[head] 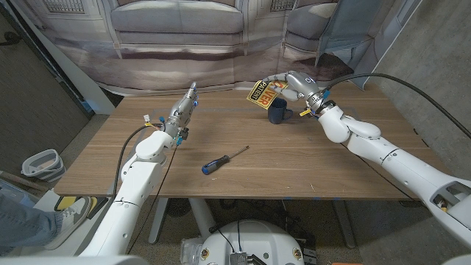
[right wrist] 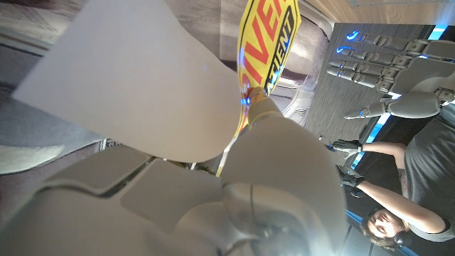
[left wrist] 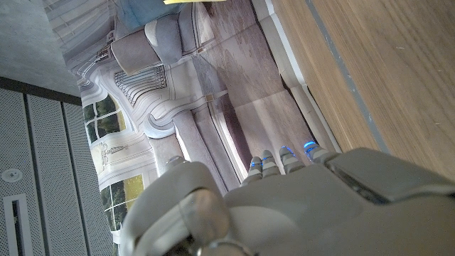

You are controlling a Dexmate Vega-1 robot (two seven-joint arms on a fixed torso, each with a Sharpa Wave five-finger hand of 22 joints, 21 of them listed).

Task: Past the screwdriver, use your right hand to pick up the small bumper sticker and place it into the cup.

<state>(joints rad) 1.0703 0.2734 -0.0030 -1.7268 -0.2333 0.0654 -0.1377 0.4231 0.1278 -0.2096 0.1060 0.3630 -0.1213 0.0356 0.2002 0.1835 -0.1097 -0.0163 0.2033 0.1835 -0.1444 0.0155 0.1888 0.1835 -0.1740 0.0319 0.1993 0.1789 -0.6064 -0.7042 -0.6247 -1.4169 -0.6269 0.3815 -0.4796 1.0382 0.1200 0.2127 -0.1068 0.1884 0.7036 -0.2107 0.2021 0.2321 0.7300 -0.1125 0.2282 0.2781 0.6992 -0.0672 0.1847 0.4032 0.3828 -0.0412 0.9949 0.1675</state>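
My right hand (head: 288,83) holds the small yellow bumper sticker (head: 263,92) in the air at the far side of the table, just above and left of the dark blue cup (head: 277,111). In the right wrist view the sticker (right wrist: 266,50), with red and black lettering, sticks out past the fingers of my right hand (right wrist: 234,185). The screwdriver (head: 223,160), blue-handled, lies near the table's middle, nearer to me than the cup. My left hand (head: 184,110) hovers above the table's left with fingers straight and holds nothing; its back takes up the lower part of the left wrist view (left wrist: 298,206).
The wooden table (head: 346,162) ends just behind the cup, before a printed backdrop of a sofa. A small white thing (head: 148,118) hangs on the wires at my left wrist. A person (right wrist: 398,192) appears in the right wrist view.
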